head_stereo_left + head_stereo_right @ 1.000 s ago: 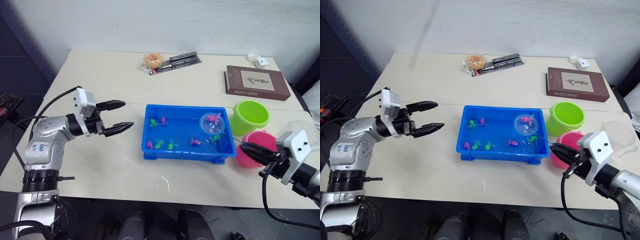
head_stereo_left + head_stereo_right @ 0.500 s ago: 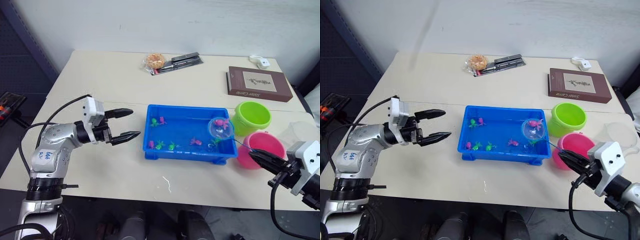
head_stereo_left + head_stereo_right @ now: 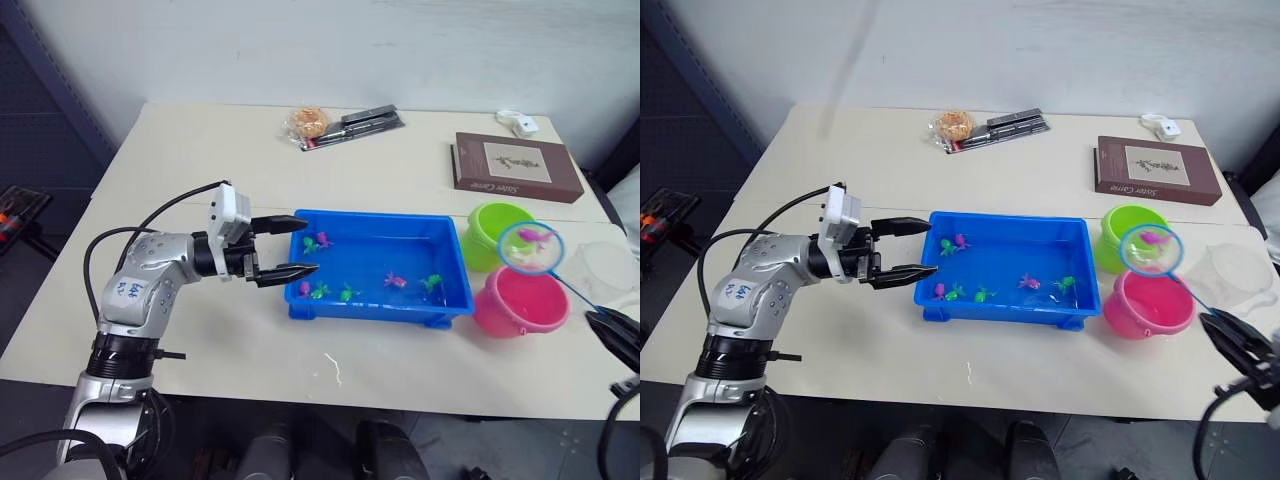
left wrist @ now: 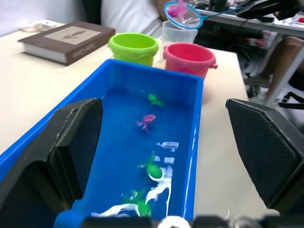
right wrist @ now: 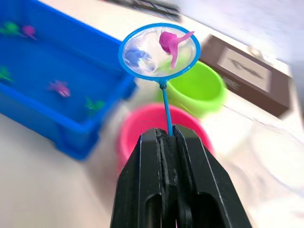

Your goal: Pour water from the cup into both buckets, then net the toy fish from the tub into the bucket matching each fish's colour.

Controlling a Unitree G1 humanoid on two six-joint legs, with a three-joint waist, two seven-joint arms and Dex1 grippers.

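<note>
Pink fish (image 5: 172, 42) is held in the net (image 5: 159, 51) clamped by the right gripper (image 5: 166, 137) above the pink bucket (image 3: 521, 301); the left gripper (image 3: 297, 244) is spread empty at the tub (image 3: 440, 303).

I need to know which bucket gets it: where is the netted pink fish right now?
In the head views, the pink fish sits in the net on the robot's right, raised between the green bucket and pink bucket.

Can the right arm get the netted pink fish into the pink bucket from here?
Probably yes: the right gripper holds the net with the pink fish above the pink bucket; nothing lies between them.
</note>
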